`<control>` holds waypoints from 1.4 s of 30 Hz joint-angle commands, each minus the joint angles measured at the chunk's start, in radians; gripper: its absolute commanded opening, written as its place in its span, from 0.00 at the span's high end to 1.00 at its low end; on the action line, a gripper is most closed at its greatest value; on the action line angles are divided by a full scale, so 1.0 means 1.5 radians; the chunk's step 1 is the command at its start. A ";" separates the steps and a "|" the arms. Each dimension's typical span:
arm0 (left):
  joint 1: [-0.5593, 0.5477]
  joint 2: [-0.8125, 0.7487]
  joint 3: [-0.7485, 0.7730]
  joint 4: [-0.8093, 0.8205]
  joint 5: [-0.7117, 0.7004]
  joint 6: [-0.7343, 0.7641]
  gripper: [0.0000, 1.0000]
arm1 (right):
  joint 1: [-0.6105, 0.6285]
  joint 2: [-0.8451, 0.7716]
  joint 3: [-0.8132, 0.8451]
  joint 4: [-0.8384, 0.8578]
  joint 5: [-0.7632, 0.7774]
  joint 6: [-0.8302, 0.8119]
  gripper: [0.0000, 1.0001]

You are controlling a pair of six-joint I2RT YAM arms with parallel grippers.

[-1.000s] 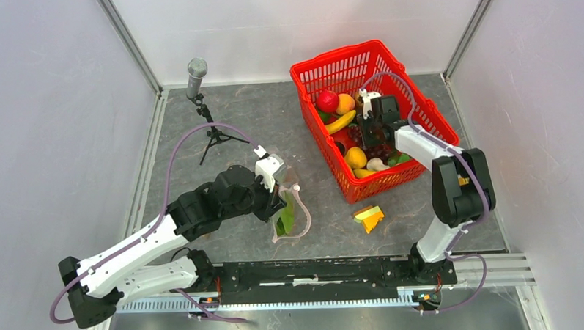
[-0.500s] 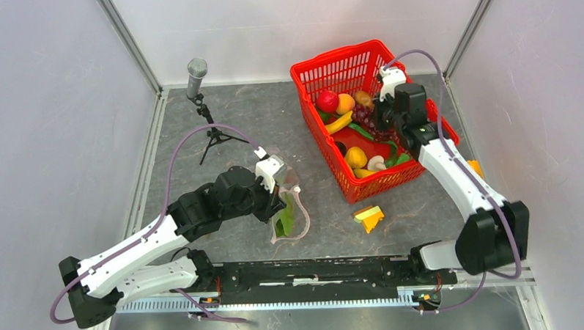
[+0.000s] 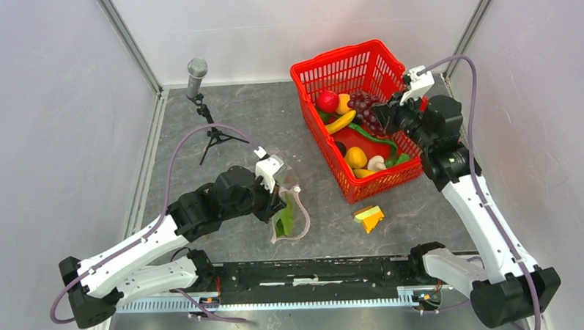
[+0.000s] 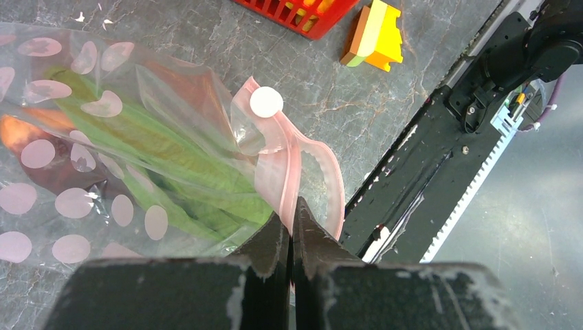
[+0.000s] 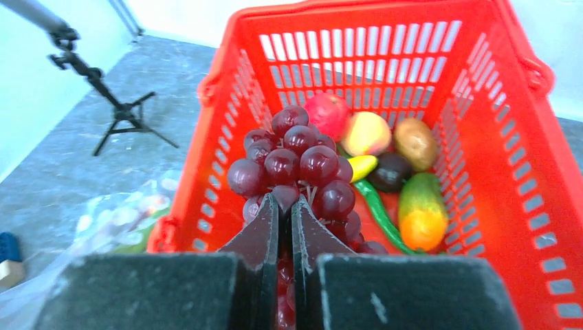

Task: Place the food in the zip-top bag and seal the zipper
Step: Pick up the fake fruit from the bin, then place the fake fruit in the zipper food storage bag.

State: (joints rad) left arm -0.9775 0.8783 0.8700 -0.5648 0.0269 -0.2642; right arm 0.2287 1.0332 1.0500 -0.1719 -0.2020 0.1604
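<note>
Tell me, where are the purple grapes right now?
In the top view, at the back right: the purple grapes hang from the right gripper, over the red basket.

Grapes [image 5: 302,161] glossy – bag [image 4: 103,158] clr plastic film
</note>
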 commanded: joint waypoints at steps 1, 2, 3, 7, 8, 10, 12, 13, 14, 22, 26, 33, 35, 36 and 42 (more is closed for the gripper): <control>-0.001 0.001 0.000 0.055 0.001 -0.025 0.98 | 0.000 -0.047 0.003 0.050 -0.116 0.041 1.00; -0.002 0.001 0.001 0.057 0.001 -0.027 0.98 | 0.000 -0.059 0.002 0.051 -0.137 0.046 1.00; -0.001 0.003 0.002 0.057 -0.001 -0.028 0.98 | 0.000 -0.068 0.002 0.051 -0.149 0.054 1.00; -0.001 0.013 0.010 0.060 -0.007 -0.029 0.98 | 0.000 -0.108 -0.017 0.063 -0.221 0.095 1.00; -0.002 0.017 0.014 0.062 -0.009 -0.030 0.98 | 0.000 -0.117 -0.024 0.067 -0.238 0.113 1.00; -0.002 0.025 0.020 0.063 -0.014 -0.033 0.98 | 0.001 -0.134 -0.043 0.080 -0.263 0.140 1.00; -0.002 0.032 0.024 0.066 -0.016 -0.038 0.98 | 0.000 -0.155 -0.066 0.102 -0.291 0.164 1.00; -0.002 0.034 0.026 0.068 -0.016 -0.041 0.98 | 0.001 -0.163 -0.077 0.109 -0.305 0.175 1.00; -0.001 0.036 0.026 0.071 -0.015 -0.044 0.98 | 0.001 -0.170 -0.085 0.109 -0.316 0.186 1.00; -0.001 0.041 0.026 0.089 -0.038 -0.060 0.98 | 0.007 -0.206 -0.146 0.160 -0.381 0.235 1.00; -0.002 0.037 0.023 0.092 -0.056 -0.068 0.98 | 0.030 -0.215 -0.154 0.161 -0.404 0.241 1.00; -0.002 0.038 0.037 0.083 -0.077 -0.077 0.98 | 0.077 -0.248 -0.198 0.203 -0.457 0.270 1.00; -0.002 0.038 0.041 0.078 -0.088 -0.082 0.98 | 0.084 -0.260 -0.208 0.193 -0.458 0.264 1.00; -0.002 0.038 0.043 0.078 -0.090 -0.083 0.98 | 0.087 -0.263 -0.211 0.181 -0.460 0.259 1.00; -0.002 0.042 0.044 0.079 -0.097 -0.085 0.98 | 0.104 -0.281 -0.226 0.181 -0.467 0.257 1.00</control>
State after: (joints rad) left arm -0.9775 0.9409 0.8875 -0.4911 -0.0818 -0.3584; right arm 0.3691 0.6342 0.7170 0.0525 -0.8787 0.5449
